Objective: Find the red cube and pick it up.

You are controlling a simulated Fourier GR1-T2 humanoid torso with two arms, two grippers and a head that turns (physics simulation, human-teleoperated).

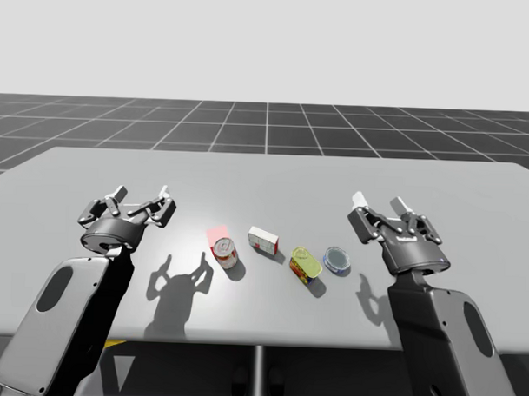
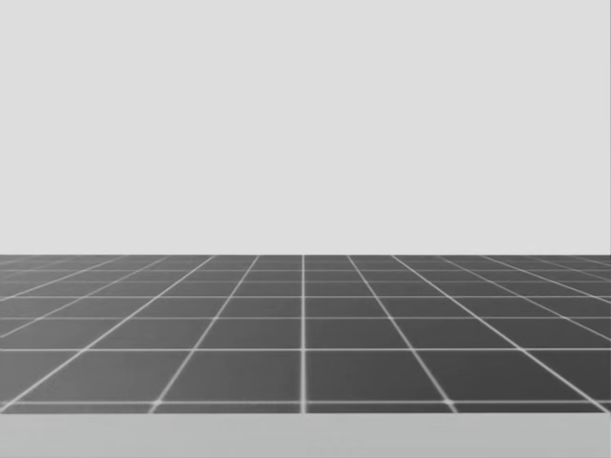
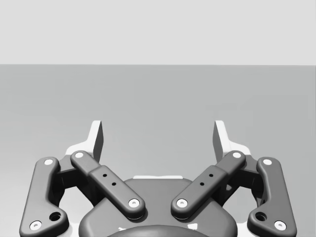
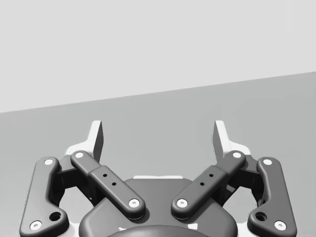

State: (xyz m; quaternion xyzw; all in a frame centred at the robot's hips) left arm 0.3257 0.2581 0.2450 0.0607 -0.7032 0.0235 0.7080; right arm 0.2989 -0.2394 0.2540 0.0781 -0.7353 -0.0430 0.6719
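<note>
In the high view a small pale red cube (image 1: 215,234) rests on the grey table (image 1: 274,177), left of the middle, touching or just behind a red-and-white can (image 1: 224,251). My left gripper (image 1: 141,201) hovers open to the left of the cube, about a hand's width away. At the right side my right gripper (image 1: 380,206) is open too, beyond the other items. Seen from the left wrist, the left gripper (image 3: 158,136) has only bare table between its spread fingers. The right gripper (image 4: 158,136) in the right wrist view is the same, with nothing held.
A row runs rightward from the cube: a red-and-white box (image 1: 263,241), a yellow-green can (image 1: 304,262) on its side, and a low blue round can (image 1: 336,259). The head view faces the dark gridded floor (image 2: 305,324) past the table's far edge (image 2: 305,437).
</note>
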